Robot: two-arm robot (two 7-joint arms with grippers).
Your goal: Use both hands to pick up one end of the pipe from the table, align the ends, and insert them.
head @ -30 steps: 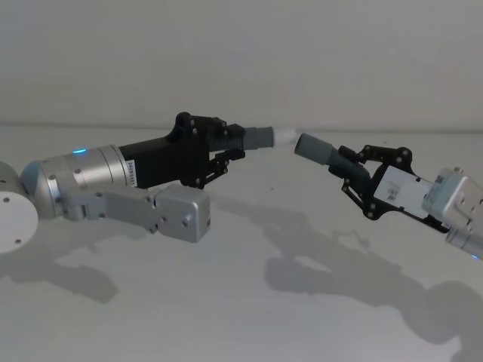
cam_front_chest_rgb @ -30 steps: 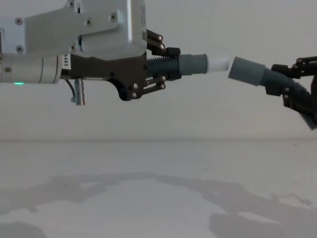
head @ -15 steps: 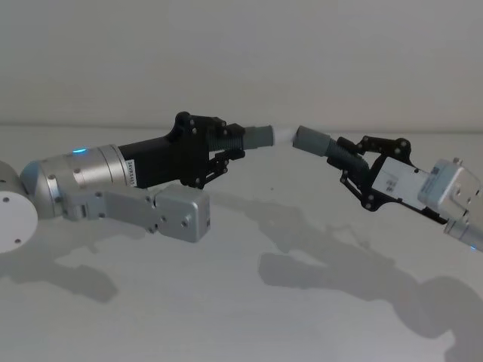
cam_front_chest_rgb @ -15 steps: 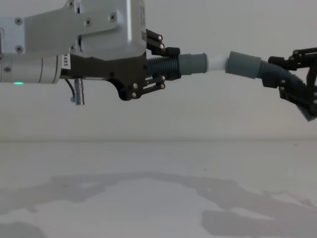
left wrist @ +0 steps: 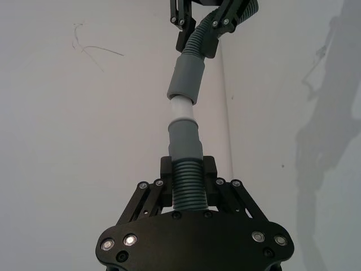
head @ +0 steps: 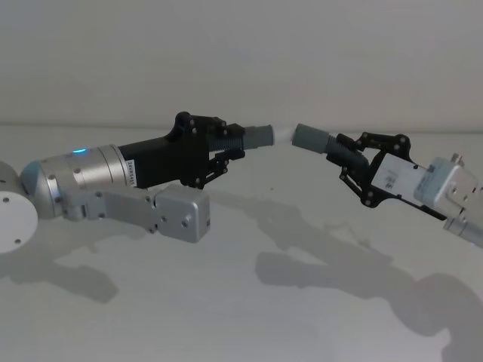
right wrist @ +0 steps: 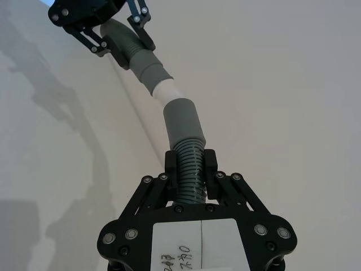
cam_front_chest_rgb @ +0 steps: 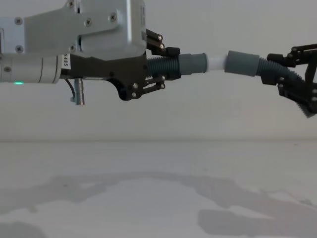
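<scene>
We see both hose pieces held in the air above the white table (head: pixel 241 302), end to end. The left tool (head: pixel 226 147) is clamped on the ribbed middle of the left hose piece (head: pixel 245 137), its finger links closed around the ribs, as the left wrist view shows plainly (left wrist: pixel 186 183). That piece ends in a smooth grey cuff (cam_front_chest_rgb: pixel 193 64) with a narrower whitish tip (cam_front_chest_rgb: pixel 216 62) pointing toward the other arm.

The right tool (head: pixel 349 160) is likewise clamped on the ribs of the right hose piece (head: pixel 332 148), which curves away and ends in a wider grey socket (cam_front_chest_rgb: pixel 241 64). In the chest view we find the socket's mouth touching the whitish tip, with part of the tip showing between the two cuffs. The right wrist view shows the socket (right wrist: pixel 183 121) meeting the tip (right wrist: pixel 167 92) at a slight angle, so the two pieces are not in one straight line. We cannot tell how far the tip has entered.
</scene>
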